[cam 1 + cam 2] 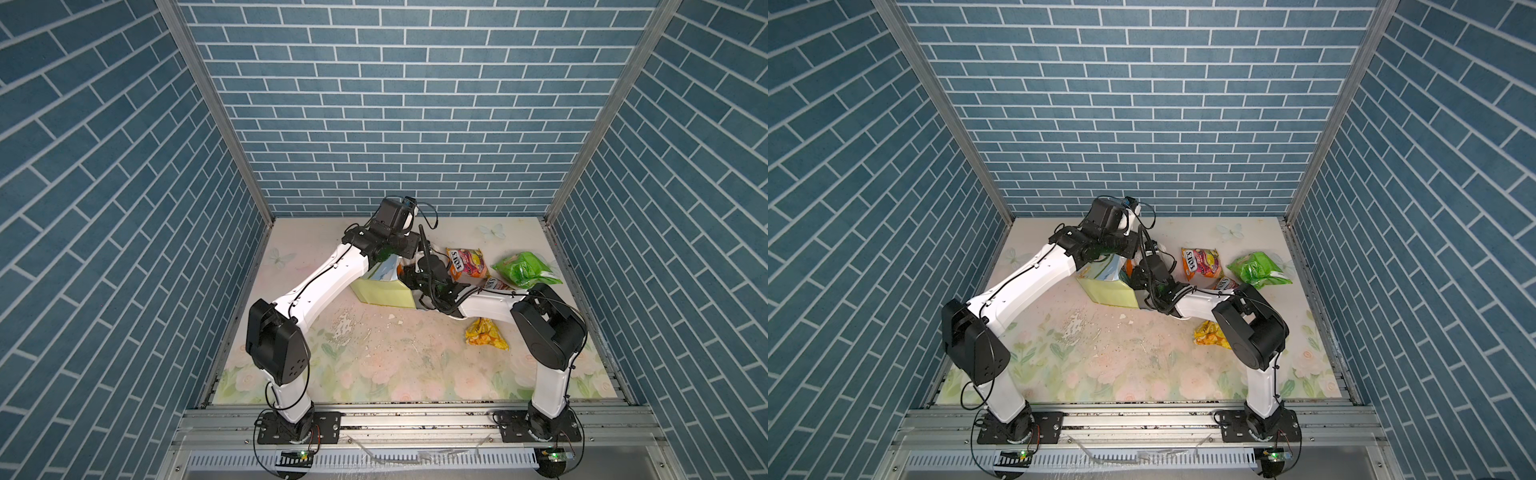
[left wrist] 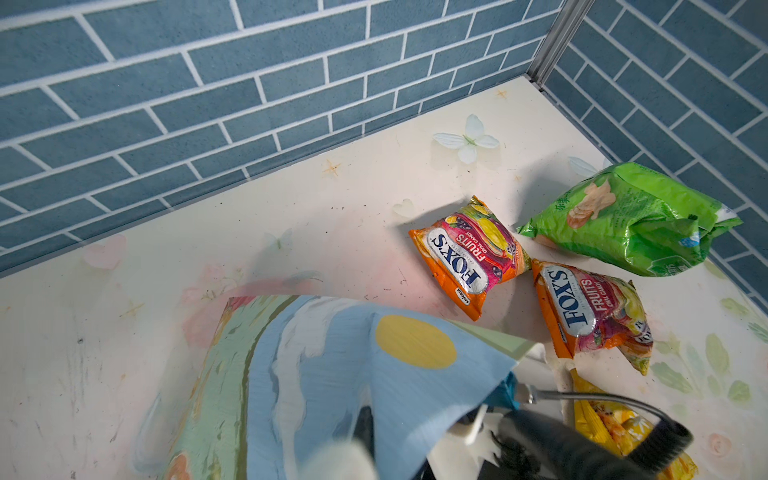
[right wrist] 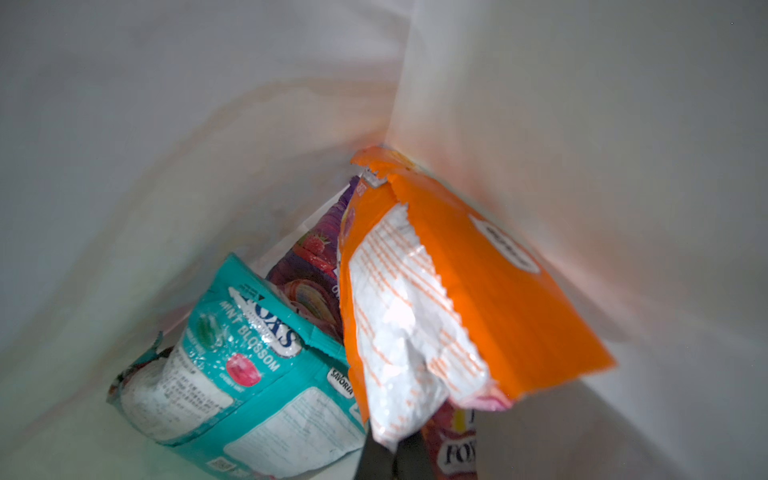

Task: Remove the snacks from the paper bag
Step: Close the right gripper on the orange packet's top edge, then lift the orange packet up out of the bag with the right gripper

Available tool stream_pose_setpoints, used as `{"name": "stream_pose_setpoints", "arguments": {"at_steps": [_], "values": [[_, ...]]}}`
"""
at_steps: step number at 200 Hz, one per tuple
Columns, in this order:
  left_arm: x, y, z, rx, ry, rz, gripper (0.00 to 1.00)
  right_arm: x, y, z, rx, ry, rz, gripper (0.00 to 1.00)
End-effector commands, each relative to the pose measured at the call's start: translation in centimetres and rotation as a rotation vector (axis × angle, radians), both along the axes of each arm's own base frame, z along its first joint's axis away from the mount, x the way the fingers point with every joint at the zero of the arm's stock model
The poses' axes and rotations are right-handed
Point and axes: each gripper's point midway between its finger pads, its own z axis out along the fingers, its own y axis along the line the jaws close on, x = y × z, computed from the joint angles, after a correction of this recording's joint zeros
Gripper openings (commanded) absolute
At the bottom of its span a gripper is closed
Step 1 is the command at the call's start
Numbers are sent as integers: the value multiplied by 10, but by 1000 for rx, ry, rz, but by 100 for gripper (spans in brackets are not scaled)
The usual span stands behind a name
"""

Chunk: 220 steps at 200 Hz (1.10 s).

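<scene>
- Paper walls hide much: the paper bag point(image 1: 384, 293) lies tipped near the bench point(image 1: 374, 365) middle, its mouth covered by both wrists in both top views.
- Blurred in its wrist view, the left gripper point(image 2: 336, 461) is closed, pinching the bag's rim; that arm arches over from the near left corner.
- Barely visible, the right gripper point(image 3: 392, 461) is clamped on the orange packet point(image 3: 478, 299) inside the bag, beside the teal packet point(image 3: 249, 374).
- Its forearm lies low, partly covering a yellow packet point(image 1: 486, 334) right of the middle.

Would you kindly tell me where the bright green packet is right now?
In both top views the green packet lies on the table at the far right, just right of an orange FOX'S packet.
</scene>
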Motion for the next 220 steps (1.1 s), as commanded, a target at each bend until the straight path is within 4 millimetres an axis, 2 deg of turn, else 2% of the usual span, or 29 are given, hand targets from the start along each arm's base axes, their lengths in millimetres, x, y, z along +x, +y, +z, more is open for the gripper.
{"name": "stream_pose_setpoints", "arguments": {"at_steps": [1, 145, 220], "values": [[3, -1, 7, 2, -20, 8, 0, 9, -11, 33, 34, -80, -44, 0], [6, 7, 4, 34, -20, 40, 0, 4, -21, 53, 51, -116, -65, 0], [7, 9, 2, 38, -17, 48, 0, -3, -29, 77, 83, -142, -68, 0]]}}
